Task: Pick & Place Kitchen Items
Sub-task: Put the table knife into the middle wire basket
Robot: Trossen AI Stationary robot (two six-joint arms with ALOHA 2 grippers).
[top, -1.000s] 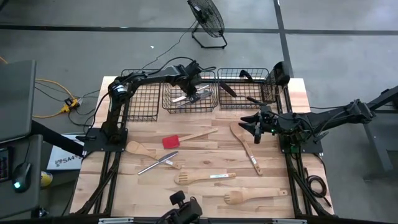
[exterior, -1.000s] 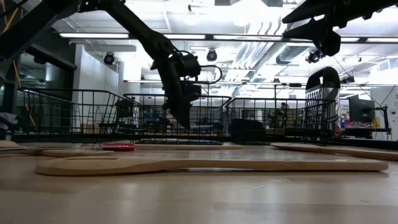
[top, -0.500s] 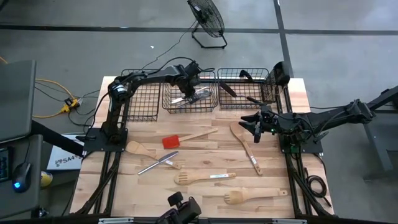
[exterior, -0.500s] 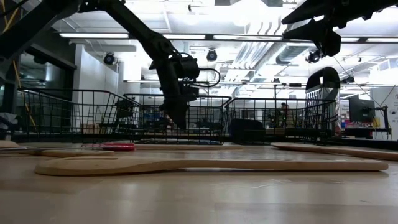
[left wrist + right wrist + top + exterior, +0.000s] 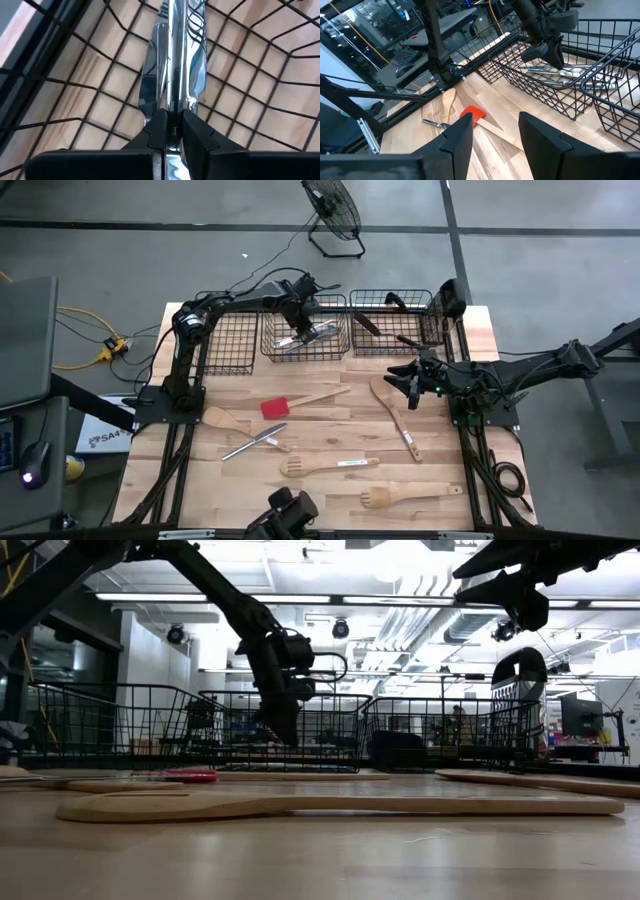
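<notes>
A shiny silver metal utensil (image 5: 172, 70) sits pinched in the left gripper (image 5: 170, 132) inside the middle black wire basket (image 5: 272, 345); the left wrist view shows this grip. The right gripper (image 5: 410, 385) hovers parted, empty. Since earlier, the left gripper drew slightly leftward.

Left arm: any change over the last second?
The left gripper has shifted slightly toward the left over the middle basket, still shut on a metal utensil. Right gripper stays open above the table; utensils on the table haven't moved.
</notes>
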